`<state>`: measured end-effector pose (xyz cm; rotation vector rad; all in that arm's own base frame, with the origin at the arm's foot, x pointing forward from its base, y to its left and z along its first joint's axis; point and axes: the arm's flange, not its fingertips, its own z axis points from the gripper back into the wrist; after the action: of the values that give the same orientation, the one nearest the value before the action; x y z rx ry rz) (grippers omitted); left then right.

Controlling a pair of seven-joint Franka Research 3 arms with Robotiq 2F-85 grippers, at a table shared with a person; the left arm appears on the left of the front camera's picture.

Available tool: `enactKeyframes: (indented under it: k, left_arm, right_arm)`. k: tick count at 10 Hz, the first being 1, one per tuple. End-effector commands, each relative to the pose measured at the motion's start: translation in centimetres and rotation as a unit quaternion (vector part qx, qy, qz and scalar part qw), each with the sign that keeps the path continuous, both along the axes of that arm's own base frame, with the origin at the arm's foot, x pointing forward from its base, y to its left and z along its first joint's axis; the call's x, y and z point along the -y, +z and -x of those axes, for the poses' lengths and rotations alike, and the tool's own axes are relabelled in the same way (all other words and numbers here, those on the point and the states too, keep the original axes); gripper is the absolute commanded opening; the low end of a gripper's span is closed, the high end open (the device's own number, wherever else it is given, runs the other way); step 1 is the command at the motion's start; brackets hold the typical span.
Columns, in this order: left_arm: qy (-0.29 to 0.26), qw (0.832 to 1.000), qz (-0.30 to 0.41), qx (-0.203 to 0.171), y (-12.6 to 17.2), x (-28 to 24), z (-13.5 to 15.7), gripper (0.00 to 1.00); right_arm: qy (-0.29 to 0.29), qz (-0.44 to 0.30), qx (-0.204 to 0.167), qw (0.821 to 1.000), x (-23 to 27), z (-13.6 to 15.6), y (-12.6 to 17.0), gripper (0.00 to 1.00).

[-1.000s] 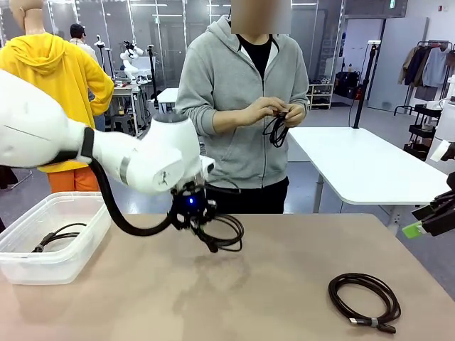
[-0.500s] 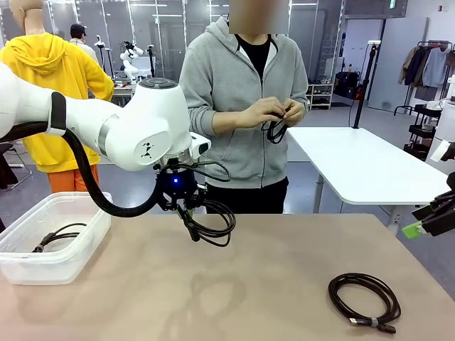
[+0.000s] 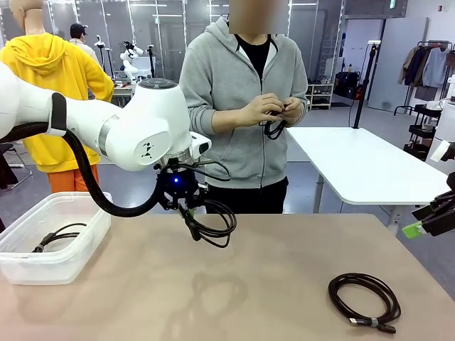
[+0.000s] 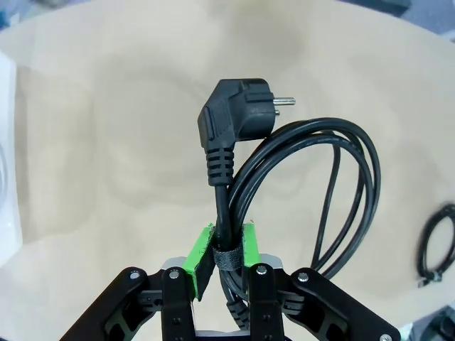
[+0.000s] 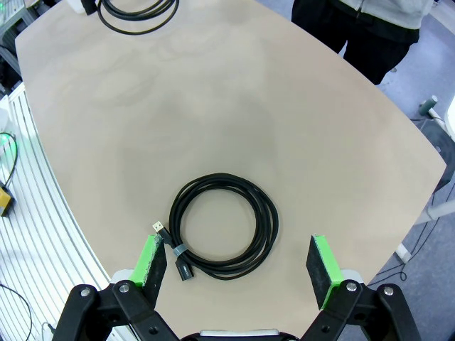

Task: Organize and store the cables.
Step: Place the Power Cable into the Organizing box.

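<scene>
One cable [image 4: 231, 117]: being pinched at its band by the left claw [image 4: 224, 249], above the table's middle.
Bin [image 3: 50, 266]: being seen at the left edge, to that claw's left.
Right claw [image 5: 237, 257]: being held spread above the near-right coil [image 5: 266, 227].

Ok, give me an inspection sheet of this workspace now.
Surface: tan table, bare in the middle.
Job's things: coiled cable on the table; second cable in the clear bin; third cable in the person's hands.
Clutter: nothing seen.
Grippers: left gripper shut on a power cable, off the table; right gripper open, facing the coiled cable.
Cables: left arm's black hose loops beneath it.
Surroundings: white table, clothes rack behind.
</scene>
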<state>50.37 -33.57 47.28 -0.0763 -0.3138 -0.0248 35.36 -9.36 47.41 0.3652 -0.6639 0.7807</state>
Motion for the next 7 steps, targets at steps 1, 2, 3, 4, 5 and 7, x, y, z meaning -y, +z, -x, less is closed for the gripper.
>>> enactKeyframes:
  k: [1,2,3,4,5,7]
  left_arm:
    - [-0.122,0.992,0.030,0.013,4.1,-3.1,-1.6,0.21]
    - [-0.139,0.990,0.021,0.021,5.9,-6.4,-2.5,0.21]
    - [-0.150,0.988,0.023,0.023,7.4,-10.7,-3.0,0.21]
    - [-0.168,0.985,0.018,0.032,8.7,-15.9,-3.2,0.21]
    - [-0.181,0.983,0.024,0.034,9.5,-20.7,-3.0,0.21]
    - [-0.156,0.985,0.057,0.047,11.0,-31.0,-2.1,0.21]
  right_arm:
    - [-0.004,-0.006,-0.004,1.000,-0.2,0.1,0.1,1.00]
    - [-0.004,-0.006,-0.004,1.000,-0.2,0.1,0.1,1.00]
    - [-0.004,-0.006,-0.004,1.000,-0.2,0.1,0.1,1.00]
    - [-0.004,-0.006,-0.004,1.000,-0.2,0.1,0.1,1.00]
    - [-0.004,-0.006,-0.004,1.000,-0.2,0.1,0.1,1.00]
    - [-0.004,-0.006,-0.004,1.000,-0.2,0.1,0.1,1.00]
